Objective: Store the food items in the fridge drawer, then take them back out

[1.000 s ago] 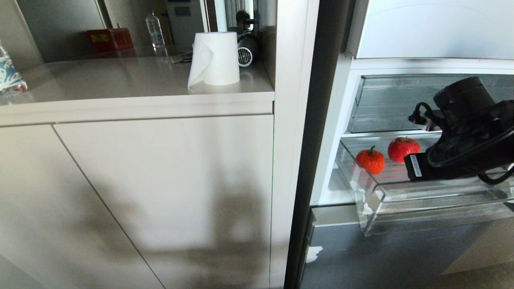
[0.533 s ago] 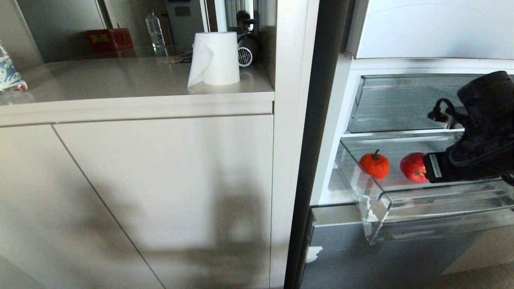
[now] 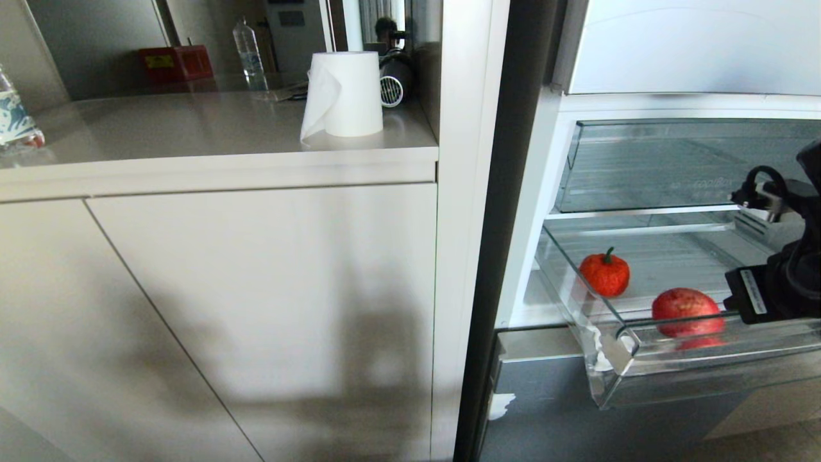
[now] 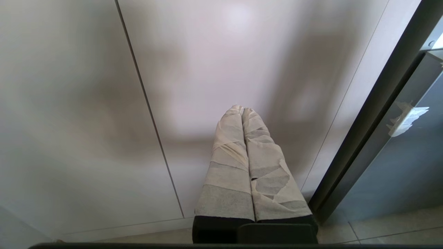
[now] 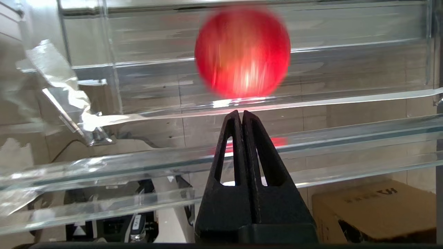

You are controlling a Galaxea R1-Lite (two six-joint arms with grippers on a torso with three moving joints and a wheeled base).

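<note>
Two red food items sit in the clear plastic fridge drawer [image 3: 641, 359]. A smooth, shiny round fruit [image 3: 686, 311] lies near the thick front lip. A bumpy one with a green stem [image 3: 604, 274] sits farther back to the left. Crumpled white tape [image 3: 600, 350] sticks to the left front corner. The right gripper [image 5: 242, 116] is black with hollow fingers pressed together, holding nothing, its tips just beside the shiny fruit. Its white label [image 3: 752, 290] may have print, too small to read. The left gripper [image 4: 243, 110], wrapped in pale tape, is closed by a smooth cupboard door [image 4: 86, 103]
</note>
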